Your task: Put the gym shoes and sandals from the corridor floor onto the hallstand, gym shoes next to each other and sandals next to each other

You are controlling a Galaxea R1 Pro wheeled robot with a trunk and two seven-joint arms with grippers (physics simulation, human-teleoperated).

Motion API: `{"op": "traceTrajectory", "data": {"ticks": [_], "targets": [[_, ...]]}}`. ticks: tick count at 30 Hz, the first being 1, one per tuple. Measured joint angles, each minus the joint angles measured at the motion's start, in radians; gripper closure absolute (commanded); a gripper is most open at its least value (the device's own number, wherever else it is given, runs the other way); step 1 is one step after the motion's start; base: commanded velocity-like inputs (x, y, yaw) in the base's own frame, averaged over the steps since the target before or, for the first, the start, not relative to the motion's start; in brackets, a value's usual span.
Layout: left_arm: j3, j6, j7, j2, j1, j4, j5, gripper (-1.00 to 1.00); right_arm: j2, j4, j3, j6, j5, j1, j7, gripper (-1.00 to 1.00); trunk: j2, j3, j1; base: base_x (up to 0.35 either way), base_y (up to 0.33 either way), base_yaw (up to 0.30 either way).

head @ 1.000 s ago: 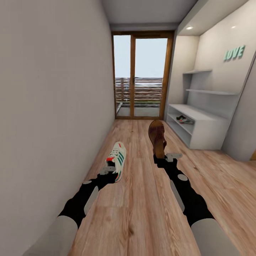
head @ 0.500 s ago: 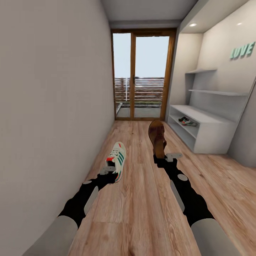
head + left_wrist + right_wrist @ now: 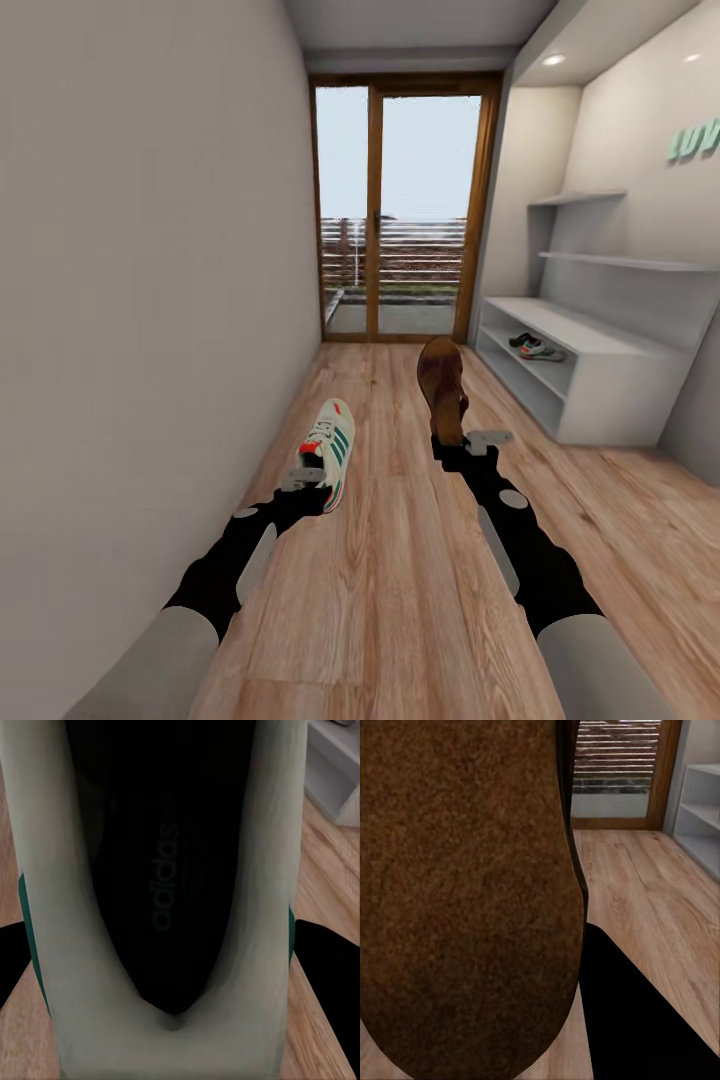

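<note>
Gym shoe [image 3: 330, 452] held aloft, sandal [image 3: 441, 388] upright; second shoe [image 3: 536, 348], apparently, on hallstand [image 3: 610, 385] shelf.

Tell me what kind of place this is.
Likely a home entrance corridor: narrow light wood-plank floor, wood-framed glass balcony door at the end, and a long low light-grey shoe bench already holding a white sneaker and a darker shoe.

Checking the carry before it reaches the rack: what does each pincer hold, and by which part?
Left pincer grips a gym shoe at its heel end; right pincer grips a sandal at one end.

The sandal [image 3: 465, 892] has a rough, matt suede-like footbed; the floor [image 3: 400, 590] is smooth wood-grain plank.
</note>
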Motion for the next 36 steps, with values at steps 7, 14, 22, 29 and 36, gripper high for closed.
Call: {"op": "traceTrajectory", "data": {"ticks": [7,14,22,29,36], "targets": [[0.000,0.000,0.000,0.000,0.000,0.000,0.000,1.00,0.000,0.001,0.000,0.000,0.000,0.000,0.000,1.00,0.000,0.000,0.000,0.346,0.000,0.000],[0.000,0.001,0.000,0.000,0.000,0.000,0.000,1.00,0.000,0.002,0.000,0.000,0.001,0.000,0.000,1.00,0.000,0.000,0.000,0.346,0.000,0.000],[0.000,0.001,0.001,0.000,0.000,0.000,0.000,1.00,0.000,0.002,0.000,0.000,0.002,0.000,0.000,1.00,0.000,0.000,0.000,0.346,0.000,0.000],[0.000,0.001,0.000,0.000,0.000,0.000,0.000,1.00,0.000,0.002,0.000,0.000,0.003,0.000,0.000,1.00,0.000,0.000,0.000,0.346,0.000,0.000],[0.000,0.001,0.000,0.000,0.000,0.000,0.000,1.00,0.000,0.002,0.000,0.000,0.003,0.000,0.000,1.00,0.000,0.000,0.000,0.346,0.000,0.000]]}}
